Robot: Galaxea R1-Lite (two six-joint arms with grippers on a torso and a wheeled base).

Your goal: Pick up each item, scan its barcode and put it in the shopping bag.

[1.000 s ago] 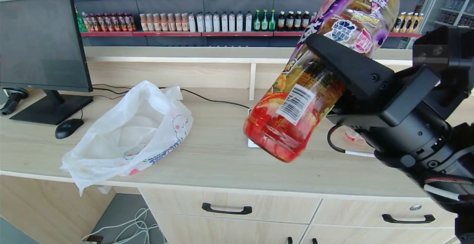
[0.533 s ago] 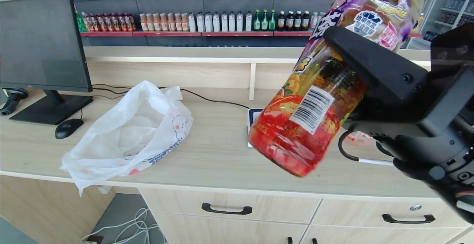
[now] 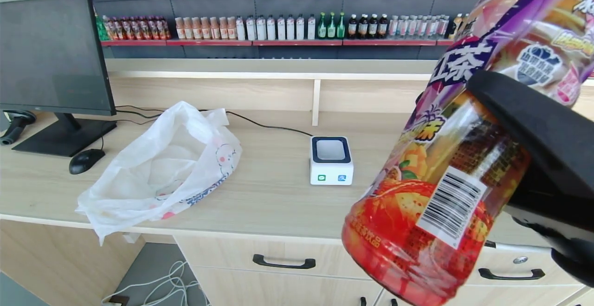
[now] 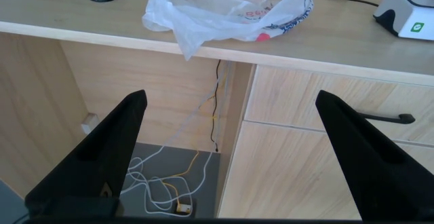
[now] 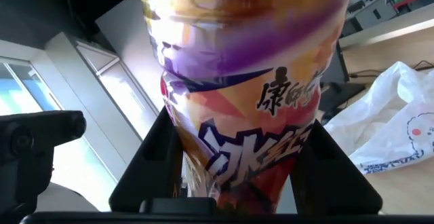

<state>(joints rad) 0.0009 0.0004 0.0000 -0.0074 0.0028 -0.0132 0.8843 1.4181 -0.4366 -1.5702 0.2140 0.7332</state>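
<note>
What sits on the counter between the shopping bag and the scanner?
Nothing: the head view shows bare counter between the shopping bag and the scanner; a black cable crosses farther back.

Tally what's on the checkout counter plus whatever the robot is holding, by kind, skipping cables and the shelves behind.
Drink bottle, in the right gripper: 1
Shopping bag: 1
Barcode scanner: 1
Monitor: 1
Mouse: 1
Dark object at the left edge of the counter, kind unclear: 1
Total: 6
</note>
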